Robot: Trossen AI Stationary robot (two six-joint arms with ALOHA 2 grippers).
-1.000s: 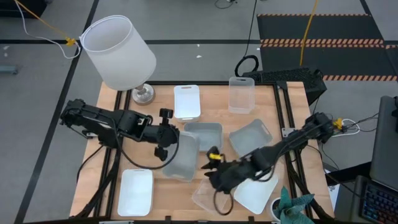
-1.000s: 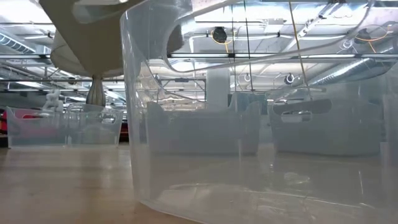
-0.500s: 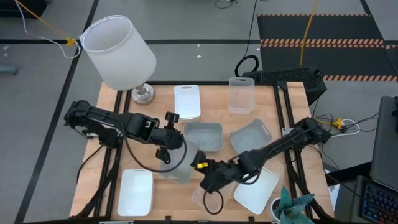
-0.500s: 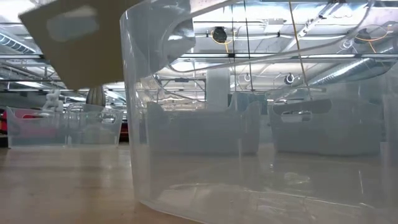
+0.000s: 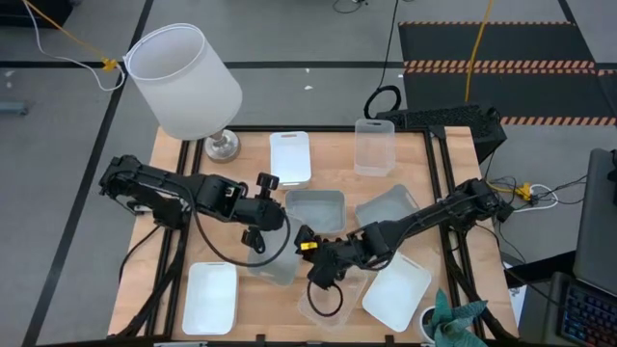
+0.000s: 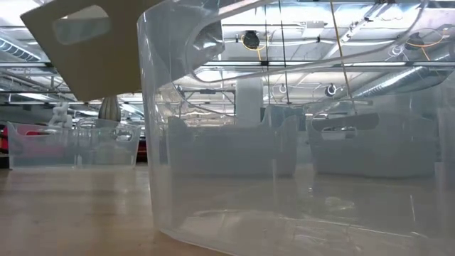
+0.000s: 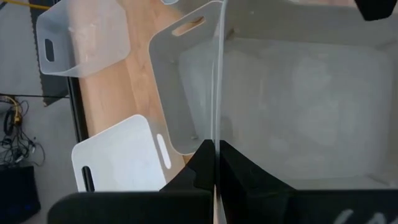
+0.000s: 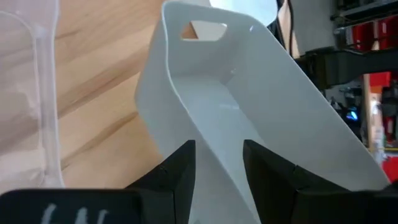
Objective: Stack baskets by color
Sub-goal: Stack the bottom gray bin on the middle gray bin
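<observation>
My left gripper [image 5: 273, 229] [image 7: 217, 149] is shut on a pale grey-blue basket [image 5: 275, 262] [image 7: 311, 112], which hangs tilted above the table [image 6: 78, 57]. My right gripper [image 5: 318, 273] [image 8: 217, 148] stands open at that basket's [image 8: 236, 106] near-right end, one finger on each side of its wall. The handle slot [image 8: 205, 28] is at the end away from it. Two more grey-blue baskets [image 5: 316, 210] [image 5: 386, 212] sit on their bottoms mid-table. White baskets lie at the far middle [image 5: 289, 156], near left [image 5: 210, 294] and near right [image 5: 397, 289]. My left gripper pinches the rim of one upright wall [image 7: 217, 127] between its two fingers. The fingers slant down from the table's left, and the wall runs on ahead of them, edge-on. The basket is lifted clear and tilted. My right gripper: I cannot tell whether its fingers [image 8: 261, 168] touch the basket's wall.
A big white lampshade [image 5: 183, 77] on a metal foot [image 5: 222, 146] stands at the far left corner. A tall clear basket [image 5: 374, 145] stands at the far edge, and another clear one [image 5: 323, 304] [image 6: 284, 142] at the near edge under my right arm. A teal-leaved plant in a white pot stands at the near right corner.
My right gripper has gone toward the table's left, up to the held basket, and has rolled about its own axis; its finger gap looks the same. The grey-blue basket has tipped in my left gripper's hold, so its handle slot now shows in the low view.
</observation>
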